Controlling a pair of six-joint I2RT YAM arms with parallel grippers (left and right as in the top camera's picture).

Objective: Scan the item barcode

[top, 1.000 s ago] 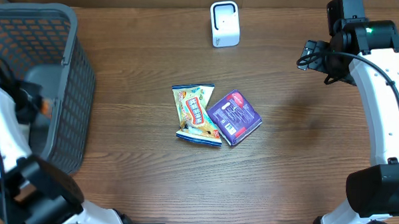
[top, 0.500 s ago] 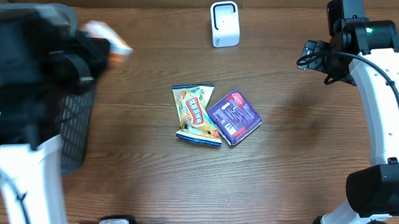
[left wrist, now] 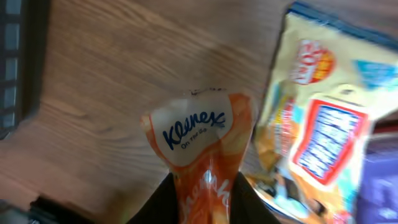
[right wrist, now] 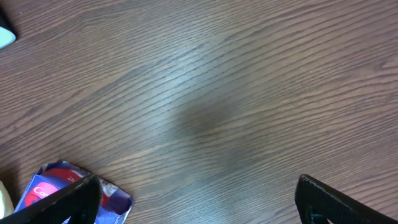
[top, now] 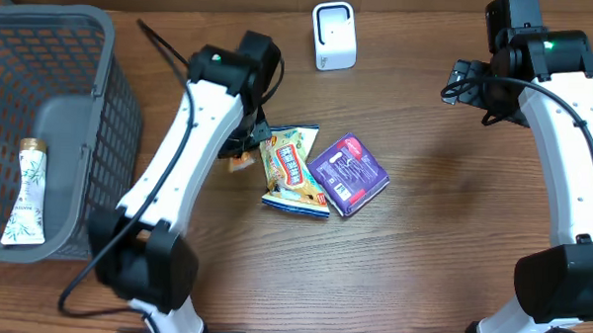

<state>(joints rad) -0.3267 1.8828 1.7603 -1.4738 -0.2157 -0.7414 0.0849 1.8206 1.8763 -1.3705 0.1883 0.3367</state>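
Pinches the Kleenex pack [left wrist: 200, 140] endwise in the left hand [left wrist: 202, 208]. Seemingly has the scanner [top: 334, 35] ahead-right; leaves the right hand [right wrist: 198, 183] open.

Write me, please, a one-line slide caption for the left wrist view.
Left gripper holds an orange Kleenex tissue pack over the wooden table, beside a yellow snack bag.

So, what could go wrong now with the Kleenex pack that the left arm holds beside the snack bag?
The left fingers pinch the Kleenex pack only at one end, so it may slip or swing. It is close beside the snack bag, so putting it down could cover the bag or push it.
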